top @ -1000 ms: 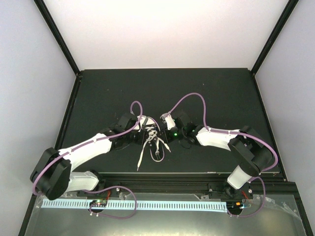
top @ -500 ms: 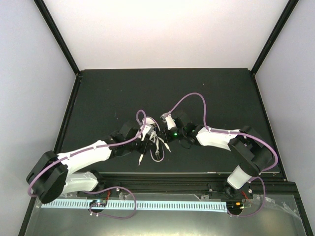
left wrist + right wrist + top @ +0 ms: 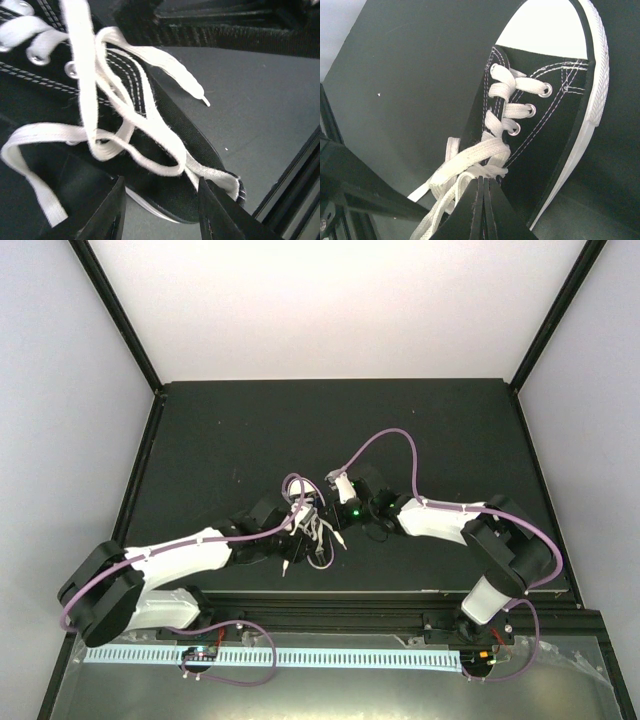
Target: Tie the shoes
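Observation:
The black sneaker [image 3: 318,525] with white laces lies at mid-table between both grippers. In the right wrist view its white toe cap [image 3: 550,30], white rim and laced eyelets show. My right gripper [image 3: 484,186] is shut, its tips pinching the white lace [image 3: 470,157] at the crossing above the tongue; it also shows in the top view [image 3: 335,508]. My left gripper [image 3: 160,212] is open at the shoe's near side [image 3: 300,527]. Its fingers [image 3: 112,212] straddle the shoe's black side wall [image 3: 175,195] and a loose lace loop [image 3: 150,165], touching nothing.
A loose lace end [image 3: 200,97] lies on the dark mat [image 3: 200,440]. Another lace tip [image 3: 284,568] trails toward the black front rail [image 3: 380,605]. Purple cables arch over both arms. White walls enclose the table.
My left arm has swung nearer and rightward, bringing its gripper from the shoe's left side to its near side. The trailing lace shifted slightly. The right arm has held still.

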Robot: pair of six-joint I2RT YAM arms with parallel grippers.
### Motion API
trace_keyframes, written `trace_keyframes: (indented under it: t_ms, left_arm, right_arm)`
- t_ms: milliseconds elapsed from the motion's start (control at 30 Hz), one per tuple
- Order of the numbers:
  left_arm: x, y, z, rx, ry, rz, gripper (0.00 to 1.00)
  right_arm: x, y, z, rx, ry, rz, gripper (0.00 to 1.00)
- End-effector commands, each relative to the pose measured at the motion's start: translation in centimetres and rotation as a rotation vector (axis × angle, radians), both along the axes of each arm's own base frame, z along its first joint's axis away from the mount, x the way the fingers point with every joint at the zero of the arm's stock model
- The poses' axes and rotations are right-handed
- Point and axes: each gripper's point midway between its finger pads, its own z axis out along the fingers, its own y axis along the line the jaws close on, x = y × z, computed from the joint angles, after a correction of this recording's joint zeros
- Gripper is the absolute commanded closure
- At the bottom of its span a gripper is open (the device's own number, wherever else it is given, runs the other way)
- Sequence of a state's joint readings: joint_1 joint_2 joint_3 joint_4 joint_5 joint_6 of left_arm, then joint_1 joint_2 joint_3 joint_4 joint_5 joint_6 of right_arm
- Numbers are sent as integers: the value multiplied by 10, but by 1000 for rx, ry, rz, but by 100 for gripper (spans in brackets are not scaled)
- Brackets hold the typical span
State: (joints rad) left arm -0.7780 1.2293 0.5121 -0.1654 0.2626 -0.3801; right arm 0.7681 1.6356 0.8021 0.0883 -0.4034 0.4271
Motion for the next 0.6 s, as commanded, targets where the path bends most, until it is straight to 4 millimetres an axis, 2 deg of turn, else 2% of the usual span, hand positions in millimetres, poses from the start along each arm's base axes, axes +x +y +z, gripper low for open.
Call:
trace_keyframes:
  t_ms: [0, 133, 233, 367, 567]
  left_arm:
    - [14, 14, 22, 15, -51, 80, 55]
    - [27, 29, 38, 25, -87, 155, 49]
    - [42, 38, 43, 22, -112, 216, 48]
    - [62, 43, 37, 21, -74, 254, 51]
    - [78, 30, 15, 50, 10, 193, 58]
  right_arm:
    - [5, 7, 8, 18, -29, 19, 99]
    - [6, 7, 8, 11, -35, 17, 98]
    - [7, 7, 8, 4, -39, 13, 98]
    - [7, 6, 6, -4, -41, 14, 98]
    - [7, 6, 4, -9, -40, 15, 98]
